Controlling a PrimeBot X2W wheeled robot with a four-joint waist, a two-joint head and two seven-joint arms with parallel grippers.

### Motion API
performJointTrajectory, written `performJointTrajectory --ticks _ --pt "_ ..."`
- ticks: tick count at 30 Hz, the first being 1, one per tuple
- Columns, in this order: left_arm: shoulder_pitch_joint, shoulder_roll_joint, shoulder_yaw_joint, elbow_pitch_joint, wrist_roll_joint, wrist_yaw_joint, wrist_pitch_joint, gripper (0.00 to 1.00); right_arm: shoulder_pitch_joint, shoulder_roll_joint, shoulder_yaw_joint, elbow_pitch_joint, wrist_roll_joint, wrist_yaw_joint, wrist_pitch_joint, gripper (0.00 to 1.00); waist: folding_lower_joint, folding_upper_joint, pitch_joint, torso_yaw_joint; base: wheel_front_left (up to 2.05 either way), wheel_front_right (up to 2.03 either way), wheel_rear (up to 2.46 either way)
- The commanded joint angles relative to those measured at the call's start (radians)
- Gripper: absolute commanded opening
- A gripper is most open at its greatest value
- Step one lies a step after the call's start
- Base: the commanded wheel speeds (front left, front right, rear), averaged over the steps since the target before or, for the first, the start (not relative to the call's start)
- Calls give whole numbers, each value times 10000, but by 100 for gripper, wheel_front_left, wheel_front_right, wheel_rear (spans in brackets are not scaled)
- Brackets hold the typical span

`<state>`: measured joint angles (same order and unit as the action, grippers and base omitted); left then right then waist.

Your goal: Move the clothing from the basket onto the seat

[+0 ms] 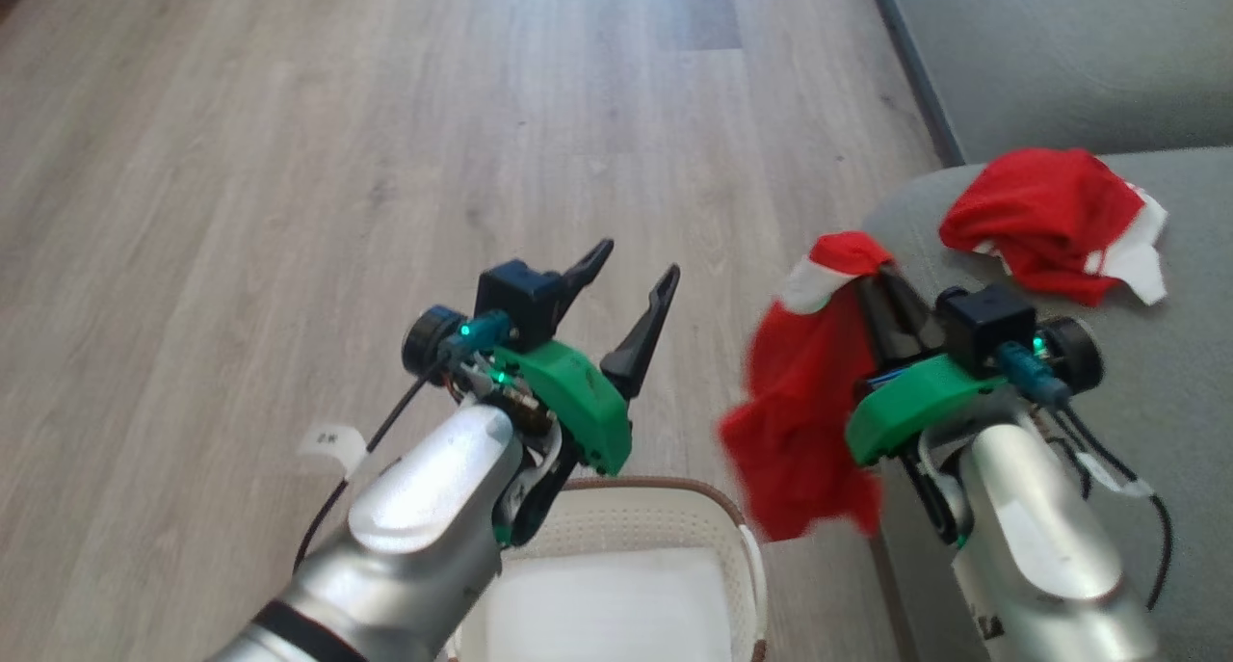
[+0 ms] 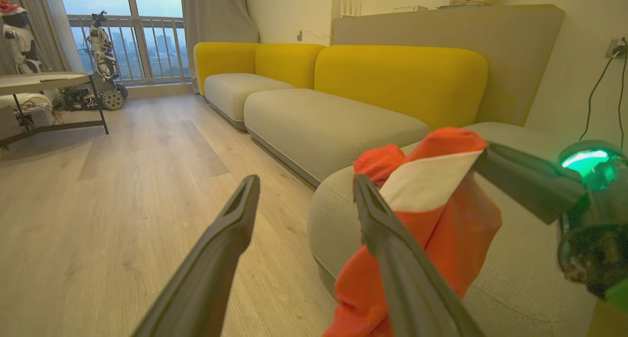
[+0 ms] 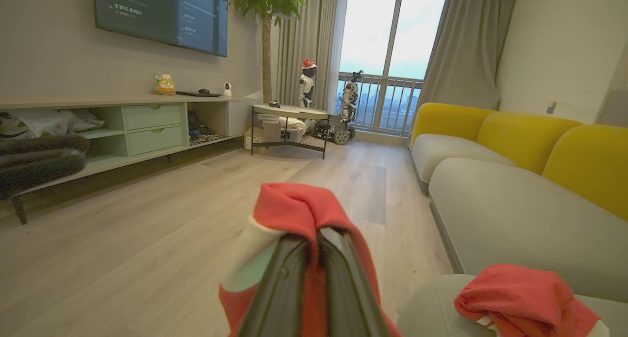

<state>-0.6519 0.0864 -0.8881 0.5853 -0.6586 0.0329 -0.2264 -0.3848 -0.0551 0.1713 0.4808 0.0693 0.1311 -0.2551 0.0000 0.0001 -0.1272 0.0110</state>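
One red garment [image 1: 1055,221] already lies on the seat [image 1: 1185,402], far right. The right gripper [image 1: 884,284] pinches the second garment [image 1: 800,421] beside the seat's left edge. The left gripper [image 1: 638,260] gapes empty near the basket [image 1: 665,487], so seemingly only this drop remains.

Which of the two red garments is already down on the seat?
The crumpled garment farther along the seat; the other garment hangs from the right end effector.

Right tool [image 1: 886,291] clamps a bright red, white-trimmed garment [image 1: 800,402] at the edge of the grey-green fabric seat [image 1: 1185,354], where another red garment [image 1: 1045,224] lies; left tool [image 1: 636,262] gapes near the cream plastic basket [image 1: 674,486].
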Motion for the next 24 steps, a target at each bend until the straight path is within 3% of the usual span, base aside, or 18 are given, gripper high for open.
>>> performJointTrajectory --ticks 1,12,24 --pt "-391 169 418 -315 -16 39 -113 100 -591 40 16 -470 -129 -4 -67 0 0 -1 39 -234 0 0 0" --pt "502 44 87 -554 177 128 -289 100 -179 -298 -1039 -1280 -700 -4 -67 0 0 -1 248 -2067 0 0 0" --pt "955 -137 257 -945 551 214 -350 100 -244 -453 -839 -1784 -654 -4 16 0 0 -1 689 -3566 0 0 0"
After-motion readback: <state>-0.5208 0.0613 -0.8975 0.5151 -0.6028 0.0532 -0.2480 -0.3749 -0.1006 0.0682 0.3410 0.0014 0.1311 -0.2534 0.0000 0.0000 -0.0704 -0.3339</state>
